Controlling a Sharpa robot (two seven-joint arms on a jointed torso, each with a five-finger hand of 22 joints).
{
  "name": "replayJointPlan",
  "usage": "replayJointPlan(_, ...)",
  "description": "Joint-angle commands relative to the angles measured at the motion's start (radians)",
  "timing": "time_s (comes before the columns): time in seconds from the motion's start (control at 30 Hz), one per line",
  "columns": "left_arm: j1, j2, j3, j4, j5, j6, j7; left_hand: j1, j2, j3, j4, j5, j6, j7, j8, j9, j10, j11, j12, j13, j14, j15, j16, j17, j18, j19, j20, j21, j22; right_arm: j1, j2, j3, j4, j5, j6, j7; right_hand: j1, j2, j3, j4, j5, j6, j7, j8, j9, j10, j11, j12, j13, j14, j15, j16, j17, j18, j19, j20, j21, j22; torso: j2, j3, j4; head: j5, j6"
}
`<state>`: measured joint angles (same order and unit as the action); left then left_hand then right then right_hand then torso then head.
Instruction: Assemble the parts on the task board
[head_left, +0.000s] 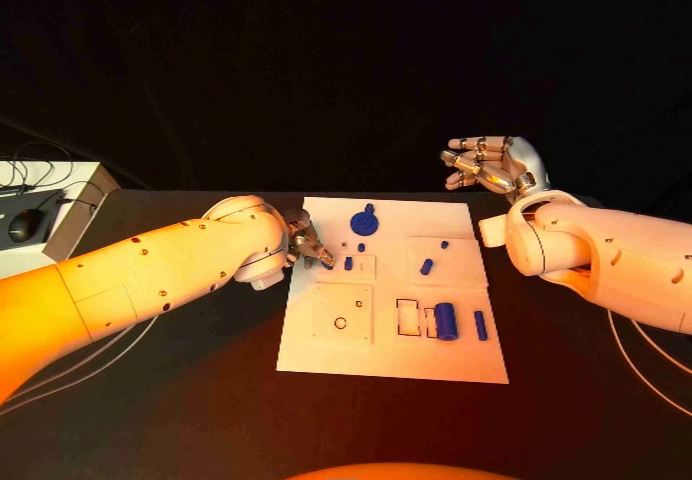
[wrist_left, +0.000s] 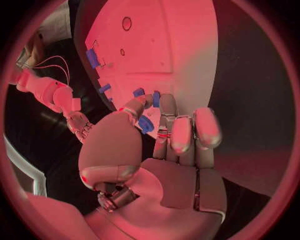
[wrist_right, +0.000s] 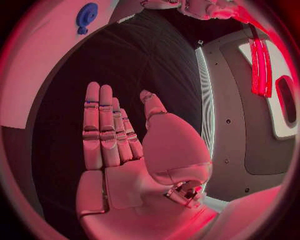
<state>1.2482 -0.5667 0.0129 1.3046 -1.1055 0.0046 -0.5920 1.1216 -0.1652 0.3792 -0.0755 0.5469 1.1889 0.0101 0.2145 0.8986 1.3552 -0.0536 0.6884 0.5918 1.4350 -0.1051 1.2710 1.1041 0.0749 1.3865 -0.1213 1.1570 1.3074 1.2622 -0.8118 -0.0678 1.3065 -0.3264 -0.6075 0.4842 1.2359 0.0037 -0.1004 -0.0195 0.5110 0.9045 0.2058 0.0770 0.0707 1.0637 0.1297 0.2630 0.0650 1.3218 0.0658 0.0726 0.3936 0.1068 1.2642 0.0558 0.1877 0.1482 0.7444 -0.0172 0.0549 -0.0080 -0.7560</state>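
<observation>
A black matte surface (head_left: 202, 400) is carrying the white, flat rectangular task board (head_left: 389, 300) at its middle; darkness is lying beyond its far edge. At the left edge a pale box (head_left: 80, 205) with cables and a dark mouse (head_left: 25, 225) is sitting. The board is bearing small blue parts: a round piece with a tab (head_left: 365, 221) near its far edge, a stout cylinder (head_left: 447, 320) and slim pegs (head_left: 480, 325) toward its right side, beside outlined recesses. The left hand (head_left: 306, 250) is reaching over the board's left edge, its silver fingers (wrist_left: 167, 112) drawn together around a small blue part (wrist_left: 145, 124). The right hand (head_left: 490, 163) is hovering past the board's far right corner, fingers (wrist_right: 100, 125) straight, side by side, holding nothing.
</observation>
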Motion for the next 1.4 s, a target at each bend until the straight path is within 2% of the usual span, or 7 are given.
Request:
replayJointPlan(0.03,-0.015,0.012,-0.01,0.006,0.02,0.018,-0.005,0.056,0.06,0.004,-0.012,-0.007,0.031,-0.033,0.004,0.004,0.031,-0.034,-0.002,-0.002,-0.004,-0.011,-0.008,-0.013,-0.016,0.001,0.002,-0.001,0.052,0.0,0.001,0.0,0.0,-0.001,0.016,0.01,0.007,-0.001,0.003,-0.004,0.004,-0.003,0.002,0.001,-0.001,-0.004,0.0,0.002,-0.001,-0.008,0.002,-0.004,-0.001,0.005,-0.009,0.0,0.005,-0.001,0.0,-0.0003,0.0,0.0,0.001)
replayJointPlan(0.5,-0.015,0.016,-0.01,0.006,0.023,-0.002,-0.002,0.061,0.063,-0.017,0.005,-0.011,0.033,-0.037,0.016,0.004,0.037,-0.037,-0.004,-0.011,-0.005,-0.013,-0.01,-0.02,-0.016,0.002,0.0,-0.004,0.049,0.0,0.004,0.0,-0.003,-0.001,0.018,0.01,0.007,-0.001,0.005,-0.006,0.011,-0.003,0.002,0.001,-0.001,-0.005,0.0,0.001,-0.001,-0.009,0.002,-0.004,-0.001,0.005,-0.01,0.0,0.006,-0.003,0.0,0.0002,0.0,0.001,0.0)
replayJointPlan(0.67,-0.015,0.017,-0.01,0.006,0.024,-0.006,0.001,0.064,0.079,-0.05,0.016,-0.011,0.037,-0.041,0.023,0.005,0.043,-0.039,-0.005,-0.018,-0.005,-0.014,-0.005,-0.015,-0.019,0.003,-0.001,-0.002,0.05,0.0,0.004,0.0,-0.003,-0.001,0.019,0.009,0.008,-0.001,0.005,-0.007,0.014,-0.004,0.002,0.0,-0.001,-0.005,0.0,0.001,-0.001,-0.009,0.002,-0.004,-0.002,0.005,-0.01,-0.001,0.007,-0.003,0.0,0.0002,0.0002,0.001,0.0)
replayJointPlan(1.17,-0.015,0.02,-0.009,0.009,0.025,-0.007,0.003,0.063,0.087,-0.065,0.021,-0.008,0.051,-0.047,0.028,0.004,0.053,-0.041,-0.01,-0.024,-0.003,-0.014,0.001,-0.006,-0.022,0.003,-0.003,-0.003,0.05,0.0,0.006,0.0,-0.004,-0.001,0.021,0.009,0.009,0.0,0.009,-0.011,0.037,-0.004,0.002,0.0,-0.001,-0.004,0.0,-0.001,-0.001,-0.009,0.002,-0.004,-0.002,0.005,-0.011,-0.001,0.009,-0.005,0.0,0.0002,-0.0003,0.002,-0.003)
replayJointPlan(1.4,-0.015,0.019,-0.008,0.007,0.022,-0.006,0.004,0.047,0.076,-0.042,0.037,-0.006,0.053,-0.049,0.03,0.007,0.057,-0.041,-0.015,-0.026,-0.003,-0.014,0.001,-0.004,-0.025,0.004,-0.006,-0.002,0.05,0.0,0.005,0.0,-0.003,-0.001,0.021,0.009,0.009,0.0,0.009,-0.013,0.042,-0.004,0.002,0.0,-0.001,-0.004,0.0,-0.002,-0.001,-0.01,0.002,-0.004,-0.002,0.005,-0.012,-0.001,0.01,-0.005,0.001,0.0,-0.0004,0.002,-0.003)
